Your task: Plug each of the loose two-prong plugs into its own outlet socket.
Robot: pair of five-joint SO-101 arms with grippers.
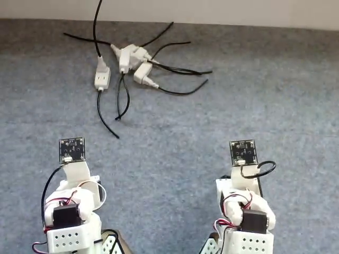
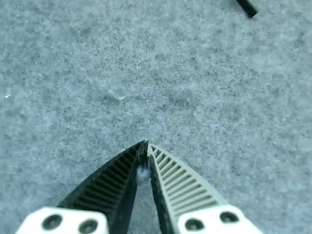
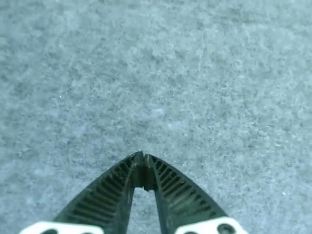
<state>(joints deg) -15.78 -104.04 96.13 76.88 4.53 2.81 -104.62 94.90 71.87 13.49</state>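
Observation:
Several white plugs and outlet sockets with black cords lie at the far side of the grey carpet. One white socket [image 1: 101, 78] with a plug pushed into it lies left of a cluster of white plugs and sockets [image 1: 134, 62]. Both arms sit at the near edge, well short of the cords. My left gripper [image 2: 145, 147] is shut with nothing in it, its tips meeting just above bare carpet. My right gripper [image 3: 141, 157] is likewise shut on nothing over bare carpet.
Loose black cords [image 1: 180, 71] spread out from the cluster toward the right and back. A black cord end [image 2: 246, 8] shows in the left wrist view. Grey carpet [image 1: 212, 116] lies between the arms and the plugs. A pale wall strip [image 1: 238, 10] runs along the back.

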